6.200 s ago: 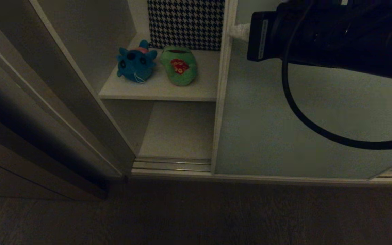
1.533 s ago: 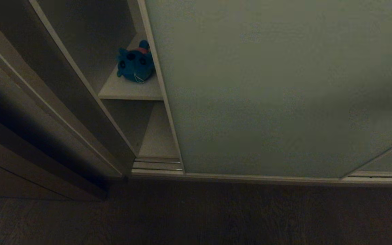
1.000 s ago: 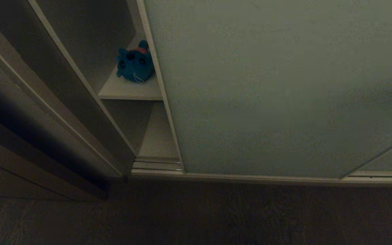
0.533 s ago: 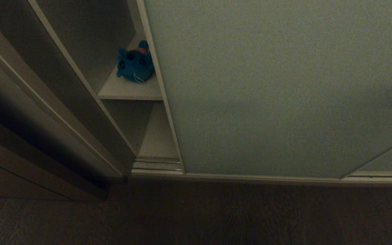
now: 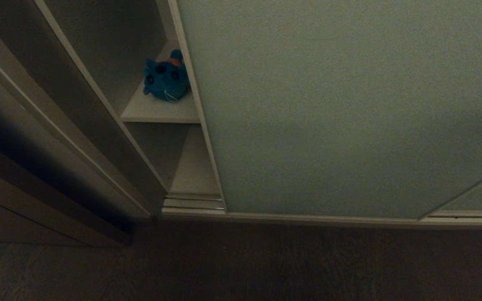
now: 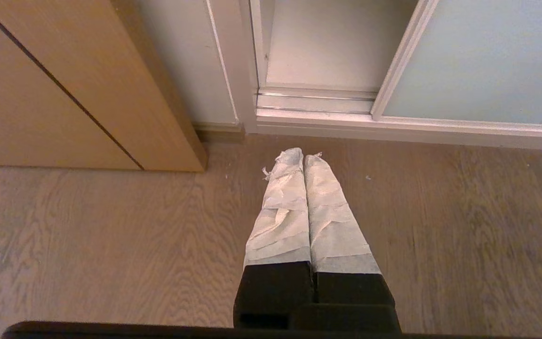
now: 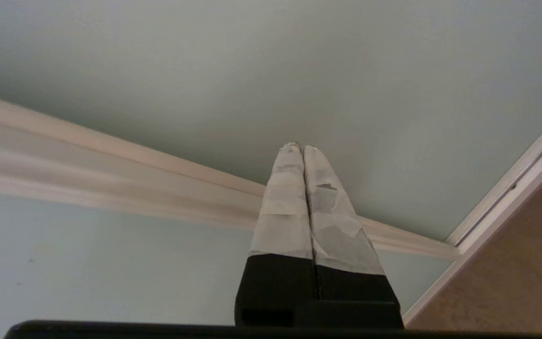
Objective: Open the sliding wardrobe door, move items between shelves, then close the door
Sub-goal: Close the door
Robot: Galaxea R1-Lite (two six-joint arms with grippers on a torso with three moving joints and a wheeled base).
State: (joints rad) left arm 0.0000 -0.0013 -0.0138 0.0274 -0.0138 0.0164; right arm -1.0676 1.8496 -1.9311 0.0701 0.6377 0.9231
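The door covers most of the wardrobe front, its cream-framed left edge stopping short of the side wall, so a narrow gap stays open on the left. In that gap the blue toy sits on the upper shelf, close against the door's edge and partly behind it. The frog cannot be seen; the door hides the rest of that shelf. Below it a lower shelf lies bare in the gap, with the ribbed floor track in front of it. A brown wooden panel stands left of the wardrobe, and dark wood floor runs along the front.

Neither arm shows in the head view. The left gripper hangs low over the floor near the track, its taped fingers pressed together and holding nothing. The right gripper points at the door's pale panel, fingers likewise closed and empty, its tips near the surface; whether they touch it cannot be told.
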